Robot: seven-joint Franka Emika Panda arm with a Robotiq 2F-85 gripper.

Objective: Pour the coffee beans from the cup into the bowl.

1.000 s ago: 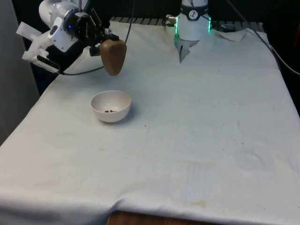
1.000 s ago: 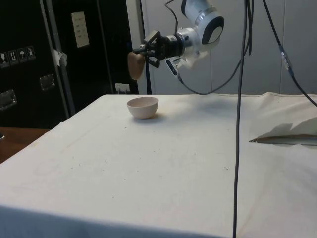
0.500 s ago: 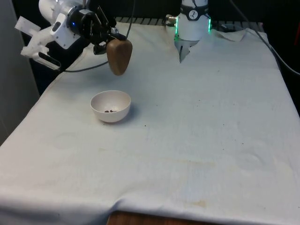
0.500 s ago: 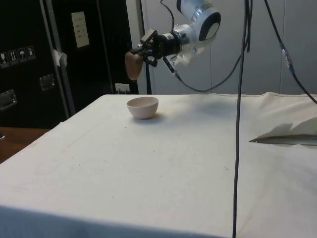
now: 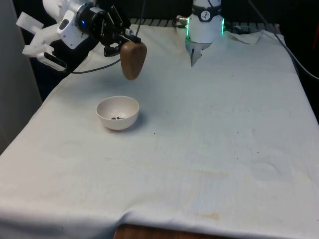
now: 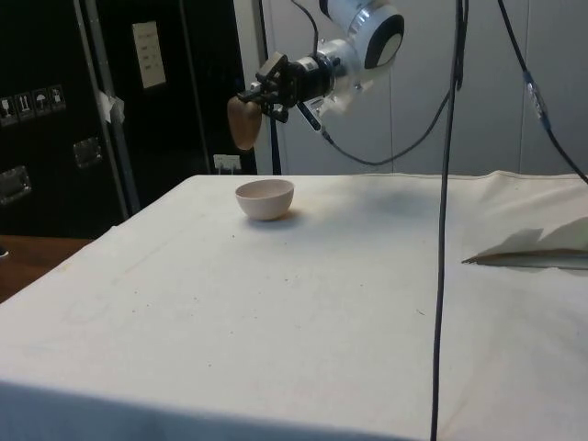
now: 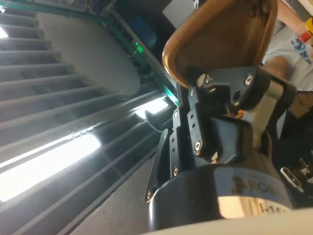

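Drifts sideways beyond the bowl toward its far side since a second ago, gripper clamping the upturned cup; judging pouring done, calls next for righting it.

The cup is cut off by the wrist view's edge; its mouth faces away in the front view. The bowl's contents stay hidden in the side view.

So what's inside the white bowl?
A few dark coffee beans lie at the bottom of the white bowl in the front view. In the side view its wall hides the inside. The brown cup hangs in the air nearby.
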